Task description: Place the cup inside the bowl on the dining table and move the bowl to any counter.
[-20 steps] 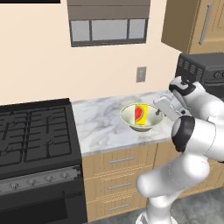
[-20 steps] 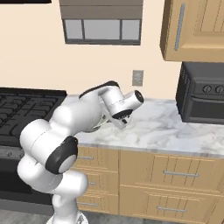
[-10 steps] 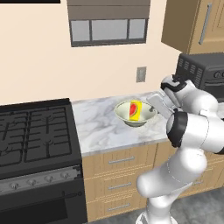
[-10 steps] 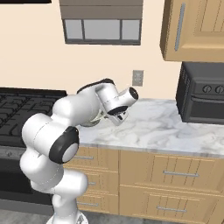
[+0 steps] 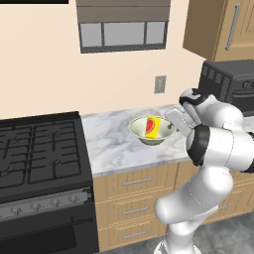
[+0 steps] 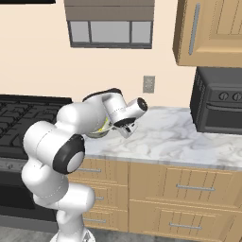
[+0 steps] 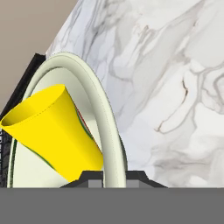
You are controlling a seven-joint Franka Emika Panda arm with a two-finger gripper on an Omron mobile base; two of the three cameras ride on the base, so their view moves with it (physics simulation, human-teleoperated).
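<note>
Bowl and cup shifted left; hand pinches its rim, so tilting over the surface could spill the cup.

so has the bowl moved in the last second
Yes. In the left base view the bowl has shifted left along the counter, toward the stove.

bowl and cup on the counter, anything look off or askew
No: the cup stands upright inside the bowl. The gripper is shut on the bowl's rim over the counter; nothing spilled or damaged.
</note>
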